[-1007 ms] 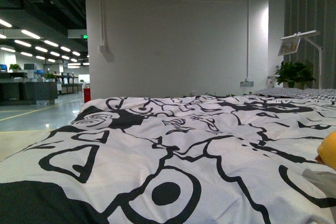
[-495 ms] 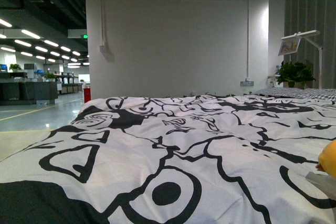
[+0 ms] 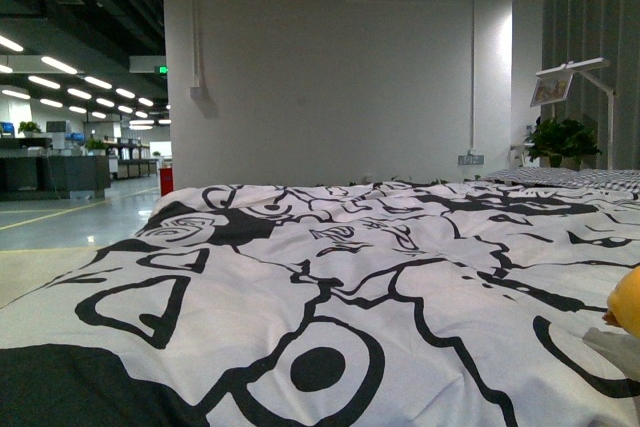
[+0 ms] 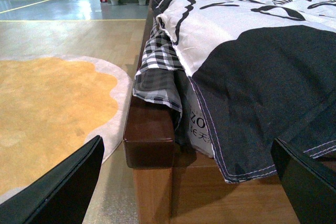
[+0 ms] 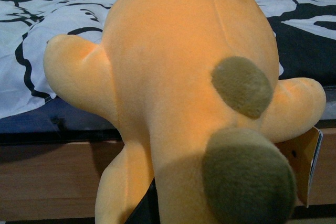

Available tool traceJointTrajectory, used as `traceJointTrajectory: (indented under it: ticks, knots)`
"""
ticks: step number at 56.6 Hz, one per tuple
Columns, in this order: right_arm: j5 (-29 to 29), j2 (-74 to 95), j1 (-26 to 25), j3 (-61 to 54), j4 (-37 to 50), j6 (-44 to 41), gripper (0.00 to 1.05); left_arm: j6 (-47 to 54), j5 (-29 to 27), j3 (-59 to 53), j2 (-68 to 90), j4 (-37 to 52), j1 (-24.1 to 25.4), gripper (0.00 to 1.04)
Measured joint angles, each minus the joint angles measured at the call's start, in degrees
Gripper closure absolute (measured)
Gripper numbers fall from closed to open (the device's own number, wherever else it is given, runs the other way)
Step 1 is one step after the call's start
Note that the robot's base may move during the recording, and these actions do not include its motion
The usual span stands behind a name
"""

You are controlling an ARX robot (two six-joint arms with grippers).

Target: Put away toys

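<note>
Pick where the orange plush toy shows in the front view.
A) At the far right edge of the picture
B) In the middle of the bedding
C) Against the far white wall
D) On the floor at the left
A: only a sliver of the plush toy shows, cut off by the right edge of the picture, beside the black-and-white bedding.
</note>
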Motion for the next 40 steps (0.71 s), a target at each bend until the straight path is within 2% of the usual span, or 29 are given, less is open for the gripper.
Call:
traceJointTrajectory:
  ticks: [40]
  knots:
    - [0.1,0.0,0.2,0.0,0.0,0.0,0.98,0.2,-1.2,0.0,0.0,0.0,0.2,0.06]
